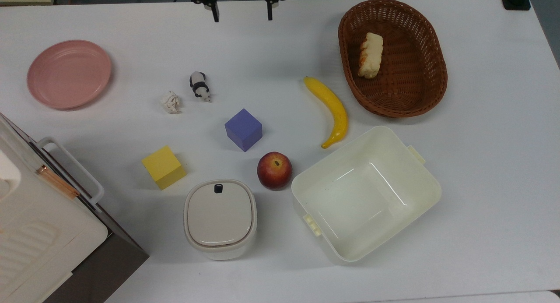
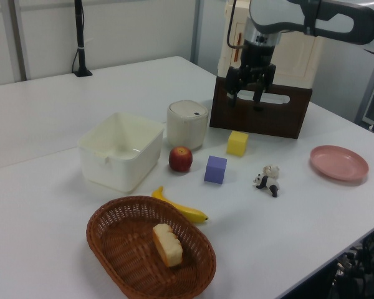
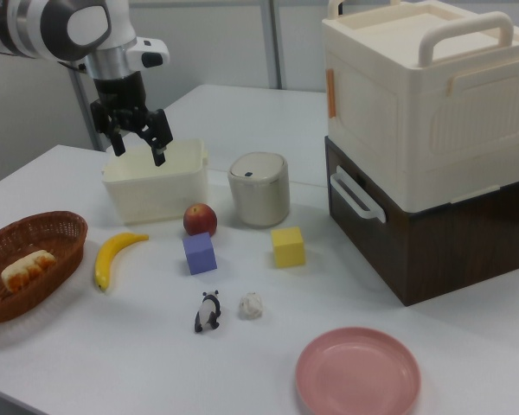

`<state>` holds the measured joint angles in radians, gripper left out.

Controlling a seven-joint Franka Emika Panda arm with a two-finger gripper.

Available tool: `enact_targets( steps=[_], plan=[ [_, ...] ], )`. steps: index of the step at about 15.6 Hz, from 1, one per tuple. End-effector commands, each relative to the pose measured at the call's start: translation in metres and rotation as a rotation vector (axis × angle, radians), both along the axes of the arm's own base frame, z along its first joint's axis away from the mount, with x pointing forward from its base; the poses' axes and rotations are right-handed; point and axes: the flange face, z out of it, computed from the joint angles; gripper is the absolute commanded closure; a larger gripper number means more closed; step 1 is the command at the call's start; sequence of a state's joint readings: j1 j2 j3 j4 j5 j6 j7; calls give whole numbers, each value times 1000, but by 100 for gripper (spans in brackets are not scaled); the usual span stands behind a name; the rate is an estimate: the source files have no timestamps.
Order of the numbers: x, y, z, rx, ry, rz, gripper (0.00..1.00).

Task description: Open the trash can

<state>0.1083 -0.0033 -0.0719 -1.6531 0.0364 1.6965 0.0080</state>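
The gripper (image 1: 241, 12) is held spread and empty above the table. The trash can (image 1: 220, 218) is seen well apart from it, lid shut, toward the top view's bottom edge.

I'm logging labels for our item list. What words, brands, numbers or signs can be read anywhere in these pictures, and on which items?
None: no readable text on any item.
The trash can bears only a small dark button, without a legible mark.
The big white box has orange patches, with no writing to make out.
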Motion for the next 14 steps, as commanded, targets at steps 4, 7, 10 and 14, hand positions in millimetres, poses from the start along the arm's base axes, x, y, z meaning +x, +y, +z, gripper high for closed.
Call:
enact_targets(
  steps=[4, 7, 10, 14],
  plan=[
    [-7, -2, 6, 32, -12, 1, 0],
    [-7, -2, 6, 32, -12, 1, 0],
    [-8, -1, 5, 32, -9, 4, 0],
    [-7, 0, 3, 30, -6, 7, 0]
  ],
)
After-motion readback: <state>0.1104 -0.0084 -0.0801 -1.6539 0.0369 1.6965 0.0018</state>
